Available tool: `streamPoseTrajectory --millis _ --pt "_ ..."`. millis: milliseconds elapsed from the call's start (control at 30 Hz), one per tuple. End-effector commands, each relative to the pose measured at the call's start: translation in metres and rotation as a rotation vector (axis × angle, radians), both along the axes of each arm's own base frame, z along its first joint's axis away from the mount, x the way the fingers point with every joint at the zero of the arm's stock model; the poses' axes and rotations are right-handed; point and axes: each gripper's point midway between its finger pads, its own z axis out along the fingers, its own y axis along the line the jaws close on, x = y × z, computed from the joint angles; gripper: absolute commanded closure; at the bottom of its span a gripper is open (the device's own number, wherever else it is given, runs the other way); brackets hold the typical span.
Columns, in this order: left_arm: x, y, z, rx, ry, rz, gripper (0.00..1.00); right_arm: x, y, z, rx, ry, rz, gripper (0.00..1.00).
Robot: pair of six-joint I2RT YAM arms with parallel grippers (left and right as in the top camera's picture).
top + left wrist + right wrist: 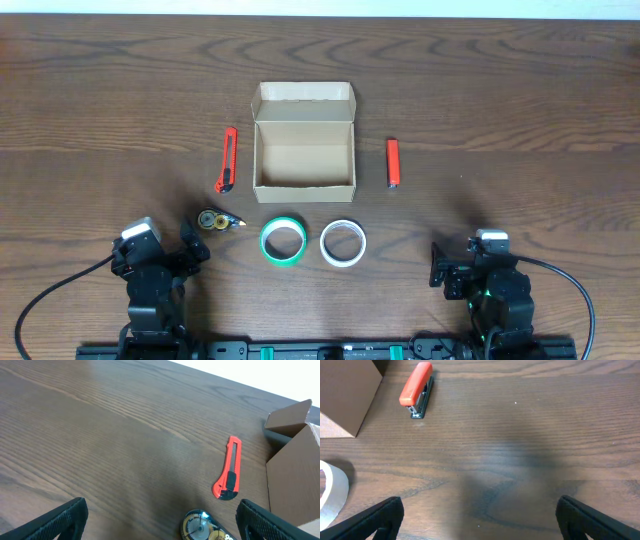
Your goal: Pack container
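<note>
1. Dark wood table [520, 90], both arms low at the near edge: left gripper [161, 510] spread wide, holding nothing; right gripper [479, 505] the same.
2. Nothing packed yet, by my read: the container [303, 165] sits bare inside, lid flap up.
3. It's mid-table, well ahead of both grippers. Orange cutter [228, 158], stapler [393, 164], green tape roll [283, 241], white tape roll [343, 243] and a small dispenser [218, 220] lie outside it.

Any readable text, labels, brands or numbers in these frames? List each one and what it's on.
No text can be read in any view.
container: plain cardboard, no print.
box cutter and stapler: no marking visible.
green tape roll and white tape roll: blank.
small dispenser: a scrap of print at the picture's bottom edge, cut off and too small to read.
</note>
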Motion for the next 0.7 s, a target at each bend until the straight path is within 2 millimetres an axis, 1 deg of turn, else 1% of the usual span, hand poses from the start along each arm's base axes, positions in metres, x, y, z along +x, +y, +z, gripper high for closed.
streamPoseTrajectory --millis 0,433,500,567,667 --pt "-0.001 0.004 -0.009 0.014 0.015 0.018 0.05 0.0 -0.004 -0.002 0.006 -0.001 -0.026 0.01" --pt "-0.001 0.004 -0.009 0.015 0.015 0.018 0.05 0.0 -0.004 -0.002 0.004 -0.003 -0.029 0.01" --pt "-0.001 0.004 -0.009 0.015 0.015 0.018 0.04 0.003 -0.003 0.004 0.009 -0.024 -0.026 0.01" --pt "-0.001 0.004 -0.009 0.014 0.015 0.018 0.05 0.005 -0.001 0.015 0.016 -0.037 -0.018 0.01" --pt "-0.001 0.004 -0.009 0.015 0.015 0.018 0.05 0.009 -0.001 0.039 0.009 -0.052 -0.011 0.01"
